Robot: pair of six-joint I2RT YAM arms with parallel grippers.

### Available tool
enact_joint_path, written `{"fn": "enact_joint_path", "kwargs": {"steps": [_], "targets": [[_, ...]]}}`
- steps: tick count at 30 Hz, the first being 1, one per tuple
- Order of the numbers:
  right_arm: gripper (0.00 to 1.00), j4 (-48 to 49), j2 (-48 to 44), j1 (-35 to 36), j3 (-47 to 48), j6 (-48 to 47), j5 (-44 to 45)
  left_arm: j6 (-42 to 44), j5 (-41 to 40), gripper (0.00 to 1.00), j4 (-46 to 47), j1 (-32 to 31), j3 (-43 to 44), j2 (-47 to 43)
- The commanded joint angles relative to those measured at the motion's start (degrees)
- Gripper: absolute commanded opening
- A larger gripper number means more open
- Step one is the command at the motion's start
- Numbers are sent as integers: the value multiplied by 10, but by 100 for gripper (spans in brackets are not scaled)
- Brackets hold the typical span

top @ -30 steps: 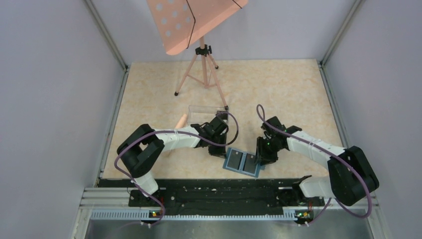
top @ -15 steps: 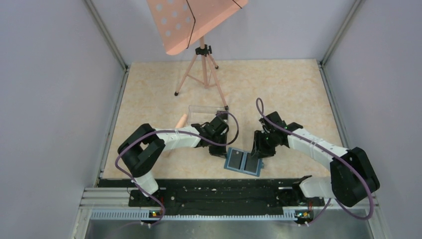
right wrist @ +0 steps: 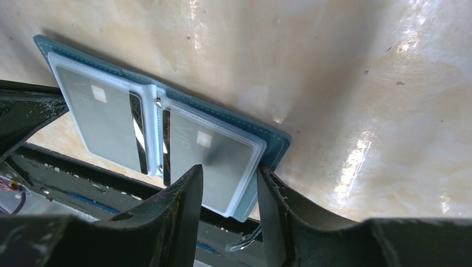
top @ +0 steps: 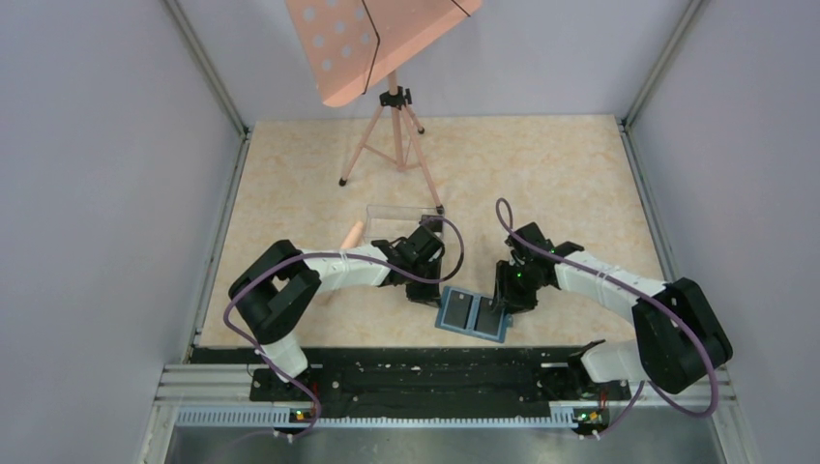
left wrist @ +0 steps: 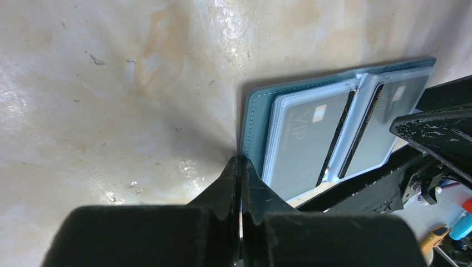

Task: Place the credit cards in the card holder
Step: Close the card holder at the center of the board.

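Containers first.
- Small teal-blue bifold card holder (top: pixel 472 316): lies spread flat on the beige marbled tabletop (top: pixel 541 184), inside face up. It has two clear sleeves side by side, with one thin dark credit card in each.
- The card on the left in the right wrist view (right wrist: pixel 106 119) and the one on the right (right wrist: pixel 214 153) each show a small pale square; "VIP" lettering shows on them in the left wrist view. Both sit fully inside their sleeves.
- Clear rectangular plastic box (top: pixel 401 220): just beyond the left tool, on its far side. Contents cannot be made out from above.

Counts: card holders 1; cards visible 2; clear boxes 1; tools 2.

Left tool (left wrist: pixel 240 167): fingers pressed together, the holder's teal edge pinched between them. Its tips are at the holder's outer teal edge, and the holder spreads away ahead of them.

Right tool (right wrist: pixel 228 169): fingers apart, set over the holder's opposite end. One finger (right wrist: pixel 186 192) is over the card sleeve, the other (right wrist: pixel 273 194) is at the teal border. Whether they bear on it, I cannot tell.

The holder lies between the two tools.

Far side of the tabletop, well apart from both tools: a pink perforated music stand (top: pixel 387 58) on a tripod.
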Motion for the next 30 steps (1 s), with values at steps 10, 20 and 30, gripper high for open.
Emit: {"fn": "enact_joint_path", "kwargs": {"steps": [10, 20, 30], "targets": [[5, 42, -23, 3, 33, 5, -56, 7, -12, 0, -12, -3, 1, 28], [0, 14, -43, 14, 72, 8, -62, 7, -13, 0, -15, -3, 2, 30], [15, -23, -26, 21, 91, -12, -27, 7, -16, 0, -16, -3, 3, 32]]}}
